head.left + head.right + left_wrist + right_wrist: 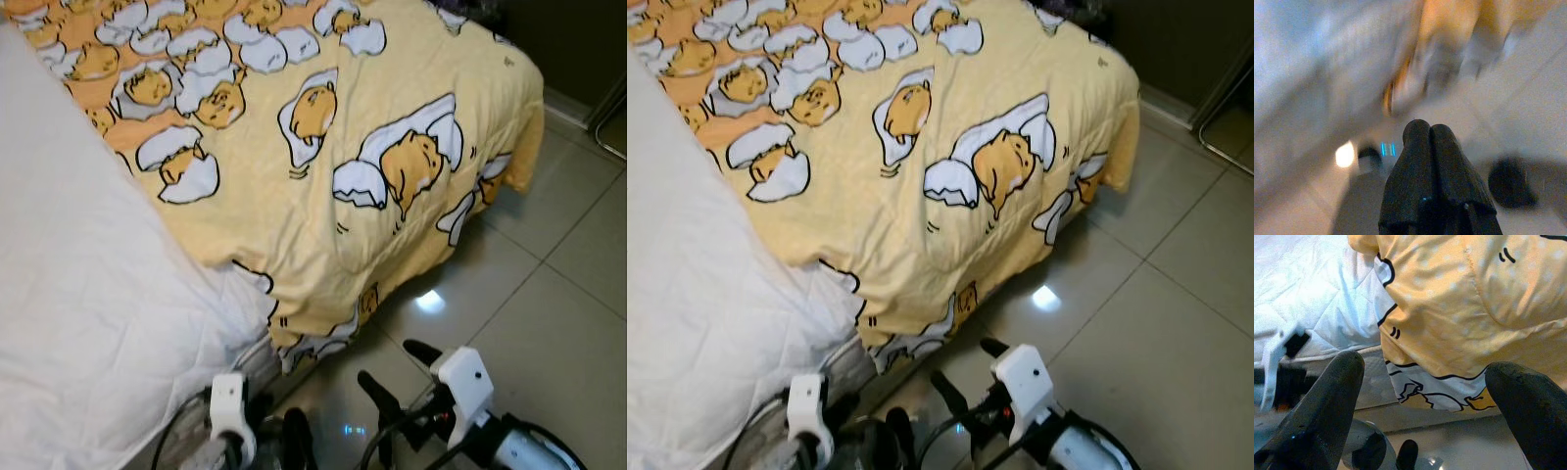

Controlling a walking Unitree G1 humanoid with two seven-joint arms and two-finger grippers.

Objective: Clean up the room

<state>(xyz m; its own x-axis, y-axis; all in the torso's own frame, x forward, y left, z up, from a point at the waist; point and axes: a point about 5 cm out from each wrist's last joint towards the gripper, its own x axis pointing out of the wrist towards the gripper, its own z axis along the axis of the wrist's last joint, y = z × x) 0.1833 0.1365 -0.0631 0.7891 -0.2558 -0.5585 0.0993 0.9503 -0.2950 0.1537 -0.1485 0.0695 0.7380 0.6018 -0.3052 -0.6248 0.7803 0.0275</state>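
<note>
The right end effector hangs low over the tiled floor, just beside the bed's corner; its two black fingers are spread wide apart and hold nothing, with the hanging edge of the blanket between them in the right wrist view; the left end effector has its two fingers pressed together, empty, above the floor near the bed. One yellow blanket printed with egg cartoons covers the bed and droops over its corner; one white quilt lies beside it, on the robot's left.
</note>
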